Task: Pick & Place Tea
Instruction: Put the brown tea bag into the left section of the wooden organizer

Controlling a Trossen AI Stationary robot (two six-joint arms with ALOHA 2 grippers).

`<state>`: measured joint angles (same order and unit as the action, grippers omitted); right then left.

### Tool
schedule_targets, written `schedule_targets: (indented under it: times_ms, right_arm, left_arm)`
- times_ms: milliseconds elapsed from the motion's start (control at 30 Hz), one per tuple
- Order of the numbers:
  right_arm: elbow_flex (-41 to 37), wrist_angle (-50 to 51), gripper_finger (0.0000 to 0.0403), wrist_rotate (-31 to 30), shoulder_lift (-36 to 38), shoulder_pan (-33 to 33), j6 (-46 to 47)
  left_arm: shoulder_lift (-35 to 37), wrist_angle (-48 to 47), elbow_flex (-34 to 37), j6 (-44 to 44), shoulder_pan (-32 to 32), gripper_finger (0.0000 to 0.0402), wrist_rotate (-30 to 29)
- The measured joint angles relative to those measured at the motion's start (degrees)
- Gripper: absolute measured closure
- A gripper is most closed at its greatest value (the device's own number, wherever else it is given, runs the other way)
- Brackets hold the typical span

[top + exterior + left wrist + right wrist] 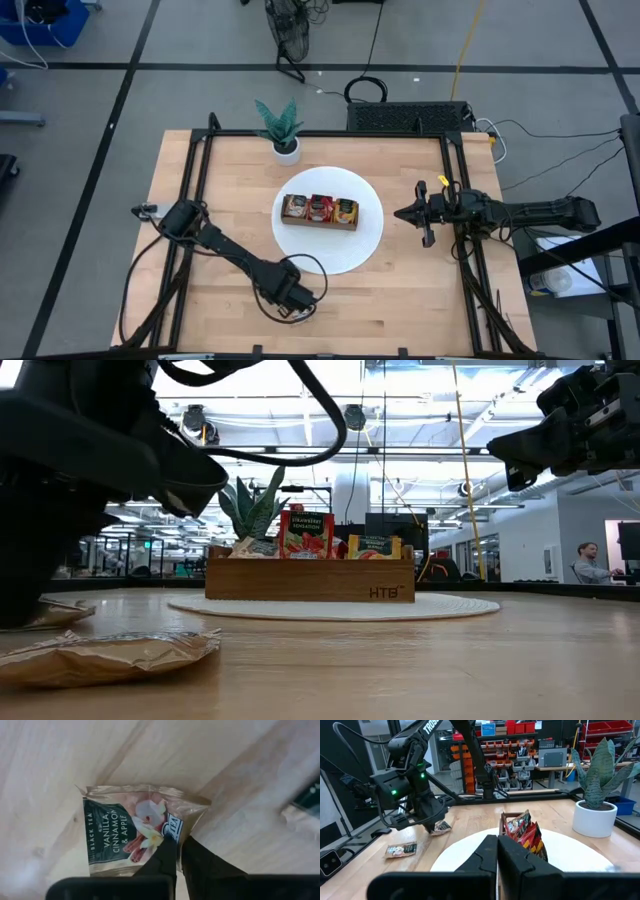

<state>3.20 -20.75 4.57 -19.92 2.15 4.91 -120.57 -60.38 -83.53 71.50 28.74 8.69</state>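
Tea sachet (131, 834), pale beige with a dark green label, lies flat on the wooden table (400, 290) near its front edge, at about seven o'clock from the white round mat (365, 245). The left gripper (178, 851) is down on it, and its two dark fingers (165, 860) are pressed close together, pinching one edge of the sachet. A second sachet (110, 655) lies flat on the table just beside it. More tea packets (320, 208) stand upright in the brown wooden tray (310, 582), which sits in the middle of the mat. They are beige, red and orange-yellow, one kind in each part. A small plant (281, 126) in a white pot stands at eleven o'clock from the tray, just off the mat. The right gripper (498, 851) hangs in the air at three o'clock from the tray, past the rim of the mat, with its fingers pressed together and nothing between them. A person (590, 563) sits far back in the room.
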Motion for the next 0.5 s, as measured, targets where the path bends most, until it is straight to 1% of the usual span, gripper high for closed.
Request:
schedule_targets:
  times_ms: [67,133,167,233,300,367,400,500]
  right_arm:
    - [0.0,-0.02,0.0399,0.01,-0.02,0.0,-0.02]
    - [0.0,-0.04,0.0398,-0.01,0.0,0.0,-0.02]
    - [0.0,-0.02,0.0399,0.0,-0.02,0.0,-0.02]
    - [0.0,-0.07,0.0399,0.01,0.0,0.01,-0.02]
    - [0.0,-0.07,0.0398,-0.01,0.0,0.01,-0.02]
    - [0.0,-0.09,0.0399,0.0,-0.01,0.02,-0.01]
    - [0.0,-0.08,0.0399,-0.01,0.0,0.01,0.0]
    - [0.0,-0.04,0.0398,0.0,-0.02,0.01,0.0]
  left_arm:
    - [-0.01,-0.29,-0.1,-3.94,0.11,0.0384,0.42]
    - [-0.24,-3.17,-1.55,-7.83,0.74,0.0388,-0.56]
    - [-0.38,-6.23,-2.62,-9.39,1.16,0.0392,-2.13]
    - [-0.72,-12.91,-5.83,-11.88,2.12,0.0393,-7.92]
    - [-0.54,-21.18,-9.94,-14.49,3.14,0.0393,-17.32]
    - [-0.33,-27.55,-13.51,-16.5,4.17,0.0393,-28.96]
    - [-0.33,-29.47,-14.46,-17.46,4.56,0.0393,-34.49]
    - [-0.33,-29.13,-14.94,-22.43,4.91,0.0393,-49.21]
